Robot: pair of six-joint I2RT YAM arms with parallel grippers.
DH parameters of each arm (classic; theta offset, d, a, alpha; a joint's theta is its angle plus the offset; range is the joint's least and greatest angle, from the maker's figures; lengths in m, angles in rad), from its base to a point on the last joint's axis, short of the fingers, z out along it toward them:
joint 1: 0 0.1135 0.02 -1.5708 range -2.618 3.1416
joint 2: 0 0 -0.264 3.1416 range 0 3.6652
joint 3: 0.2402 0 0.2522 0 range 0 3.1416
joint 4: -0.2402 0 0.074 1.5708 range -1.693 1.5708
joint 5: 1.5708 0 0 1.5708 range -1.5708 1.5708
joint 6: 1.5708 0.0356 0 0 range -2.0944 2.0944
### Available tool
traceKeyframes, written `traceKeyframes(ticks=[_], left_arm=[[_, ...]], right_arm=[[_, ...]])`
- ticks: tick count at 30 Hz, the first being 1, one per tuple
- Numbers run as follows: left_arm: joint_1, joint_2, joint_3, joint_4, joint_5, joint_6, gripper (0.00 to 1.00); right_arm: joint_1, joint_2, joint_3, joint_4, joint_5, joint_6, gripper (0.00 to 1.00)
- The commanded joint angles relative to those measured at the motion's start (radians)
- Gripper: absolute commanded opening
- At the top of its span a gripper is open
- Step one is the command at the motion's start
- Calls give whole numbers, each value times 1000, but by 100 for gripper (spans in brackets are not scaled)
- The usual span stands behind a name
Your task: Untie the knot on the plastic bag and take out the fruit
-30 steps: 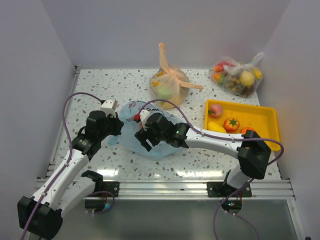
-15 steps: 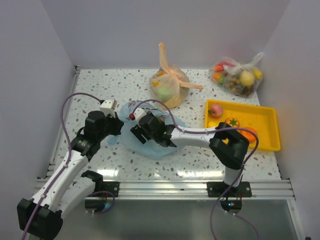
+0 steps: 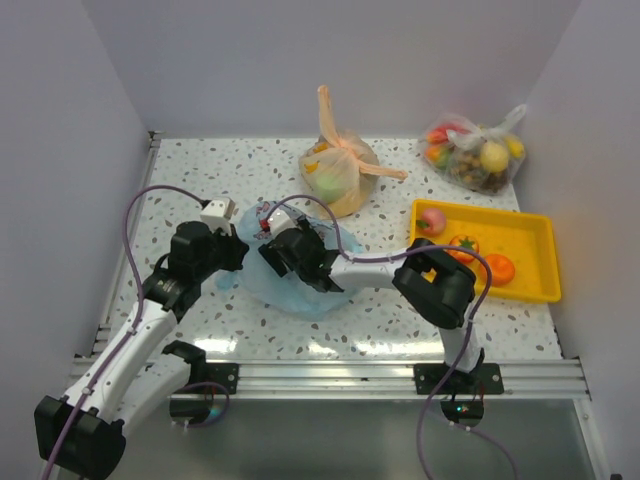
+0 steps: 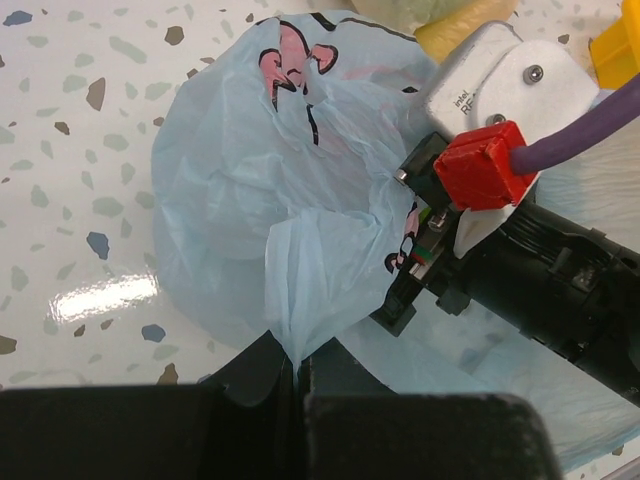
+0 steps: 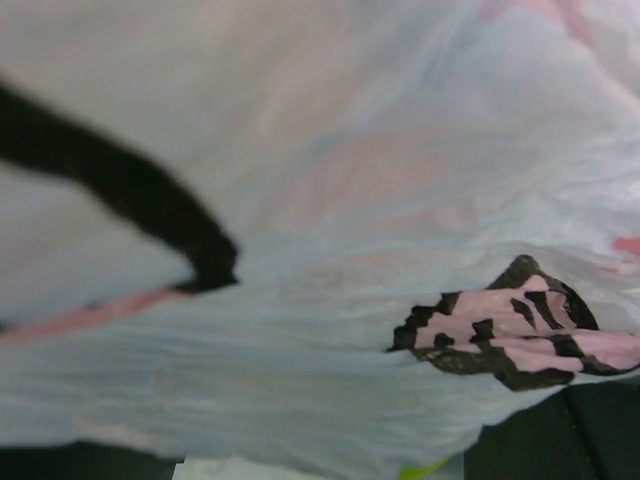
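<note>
Three bags sit on the speckled white table (image 3: 190, 175). The thin light blue plastic bag with pink cartoon prints (image 3: 300, 296) lies between my two arms, near the front. The one orange translucent bag (image 3: 338, 175) and the one clear bag of fruit (image 3: 478, 155) sit behind it.

My left claw (image 4: 298, 368) is pinched together on a fold of the blue bag's near edge. My right claw (image 3: 281, 258) is pushed into the blue plastic, which covers its camera; its jaws stand open.

One yellow plastic tray (image 3: 530, 225) shows three fruit pieces: a pink peach (image 3: 431, 219), a red tomato (image 3: 462, 246) and an orange (image 3: 498, 268).
</note>
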Motion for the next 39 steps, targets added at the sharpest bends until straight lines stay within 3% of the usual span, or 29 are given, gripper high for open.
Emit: traceKeyframes(ticks=[1,3,7,8,10,11,14,18,29,39], left_arm=[[7,4,-10,46,17,12,0],[7,8,-8,46,18,14,0],[7,9,-8,48,17,14,0],[7,9,-10,48,17,12,0],[7,9,-8,46,14,14,0],[7,9,-10,45,12,14,0],[7,11,-8,45,8,14,0],[7,11,-8,45,1,12,0],[10,18,-7,43,-15,12,0],[10,26,-5,42,-17,12,0]], right_arm=[[-10,14,36,98,50,17,91],[-15,22,44,106,56,25,91],[-27,33,47,126,66,31,81],[-30,33,47,127,66,31,68],[-30,28,37,126,61,31,55],[-30,17,30,126,61,36,42],[-30,-24,-11,121,31,49,26],[-29,-107,-69,92,-17,56,15],[-29,-329,-183,-136,-342,23,0],[-29,-542,-162,-319,-471,53,0]])
